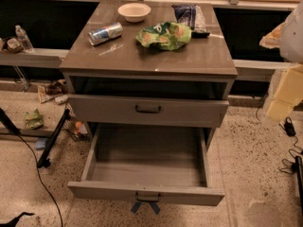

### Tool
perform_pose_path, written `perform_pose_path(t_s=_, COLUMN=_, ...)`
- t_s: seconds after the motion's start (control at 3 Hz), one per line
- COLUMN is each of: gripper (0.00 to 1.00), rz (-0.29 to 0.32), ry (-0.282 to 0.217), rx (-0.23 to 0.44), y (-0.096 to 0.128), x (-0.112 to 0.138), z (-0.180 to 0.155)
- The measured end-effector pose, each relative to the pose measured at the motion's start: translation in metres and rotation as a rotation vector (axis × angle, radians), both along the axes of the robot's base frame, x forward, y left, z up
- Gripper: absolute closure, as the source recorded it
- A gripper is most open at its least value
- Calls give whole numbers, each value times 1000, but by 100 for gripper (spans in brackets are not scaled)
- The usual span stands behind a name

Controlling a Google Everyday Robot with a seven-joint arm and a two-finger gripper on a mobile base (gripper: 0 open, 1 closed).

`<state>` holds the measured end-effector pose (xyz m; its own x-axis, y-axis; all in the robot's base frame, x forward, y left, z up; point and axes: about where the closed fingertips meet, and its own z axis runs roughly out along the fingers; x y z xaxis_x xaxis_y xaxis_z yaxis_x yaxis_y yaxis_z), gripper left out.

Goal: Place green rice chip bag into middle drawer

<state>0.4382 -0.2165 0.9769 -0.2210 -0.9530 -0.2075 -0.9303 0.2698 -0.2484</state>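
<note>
The coming move turns on one relation. The green rice chip bag (164, 35) lies to the left of the tool (284, 96) and farther back, on top of the desk (142, 60). The middle drawer (104, 191) stands pulled out well below the bag and nearer to us.

We take the pale shape at the right edge for the tool. It is off the side of the desk and well apart from the bag, and it is open.

The bag's long axis runs roughly left to right, so we judge that a reach from the right would meet its short end first. The bag is bright green and glossy, crumpled and puffed, with white lettering and orange-yellow patches. Its right end sits just beside the dark blue snack bag (189, 17), perhaps touching it. The white bowl (134, 12) and a can (105, 33) on its side lie near, to the left.
</note>
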Motion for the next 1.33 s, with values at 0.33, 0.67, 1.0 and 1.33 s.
perform_pose_path(t_s=0.33, gripper=0, rz=0, ry=-12, rx=5, y=1, x=2, z=2)
perform_pose_path(t_s=0.67, gripper=0, rz=-7, ry=-61, rx=39, y=9, x=28, z=-4)
perform_pose_path(t_s=1.0, gripper=0, rz=-31, ry=-120, rx=158, y=29, x=83, z=-28)
perform_pose_path(t_s=1.33, gripper=0, rz=-68, ry=-191, rx=279, y=53, x=146, z=-49)
